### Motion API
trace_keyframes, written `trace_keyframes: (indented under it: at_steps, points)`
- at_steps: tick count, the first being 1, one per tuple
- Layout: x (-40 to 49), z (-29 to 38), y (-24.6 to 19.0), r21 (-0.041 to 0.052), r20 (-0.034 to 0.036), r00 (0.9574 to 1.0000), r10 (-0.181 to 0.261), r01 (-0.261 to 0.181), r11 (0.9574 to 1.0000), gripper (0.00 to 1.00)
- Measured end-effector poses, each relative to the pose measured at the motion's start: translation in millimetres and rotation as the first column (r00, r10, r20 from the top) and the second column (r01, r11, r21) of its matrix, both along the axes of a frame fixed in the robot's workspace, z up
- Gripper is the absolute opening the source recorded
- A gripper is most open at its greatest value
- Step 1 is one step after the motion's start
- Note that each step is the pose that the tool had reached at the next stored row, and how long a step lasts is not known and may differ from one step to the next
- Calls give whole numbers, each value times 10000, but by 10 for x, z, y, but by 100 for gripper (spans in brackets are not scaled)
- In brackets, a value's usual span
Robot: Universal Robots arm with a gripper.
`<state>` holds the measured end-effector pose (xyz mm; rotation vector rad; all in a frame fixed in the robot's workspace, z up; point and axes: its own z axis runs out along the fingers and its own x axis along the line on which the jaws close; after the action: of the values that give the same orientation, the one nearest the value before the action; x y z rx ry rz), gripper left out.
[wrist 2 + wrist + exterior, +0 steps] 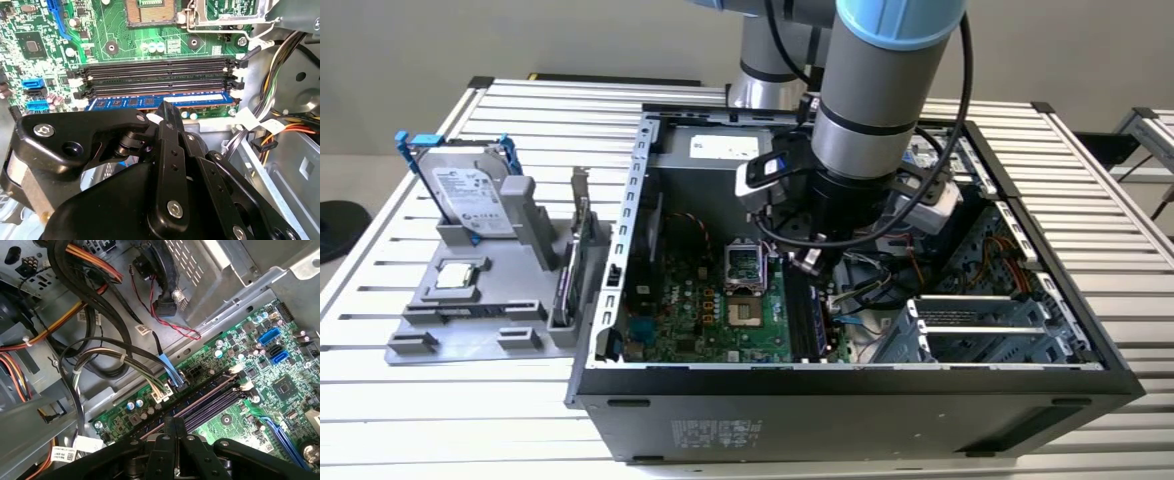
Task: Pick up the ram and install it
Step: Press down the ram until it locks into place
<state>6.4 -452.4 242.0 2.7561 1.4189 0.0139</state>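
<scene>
The long, narrow blue-edged ram stick [160,101] lies along the slot nearest the gripper [167,120], beside empty black memory slots [155,75] on the green motherboard [150,30]. The black fingers are closed together over its middle, pressing or gripping. Risk, as a judgement: uneven downward force could leave one end unlatched or stress the board. In the exterior view the arm [874,110] descends steeply into the open dark computer case [854,400], wrist roughly vertical.
</scene>
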Motion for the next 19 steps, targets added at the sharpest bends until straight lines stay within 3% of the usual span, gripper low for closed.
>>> trace_keyframes:
  at_steps: [19]
  points:
    - [0,0,0,0,-4,9973,732,-732,9973,0]
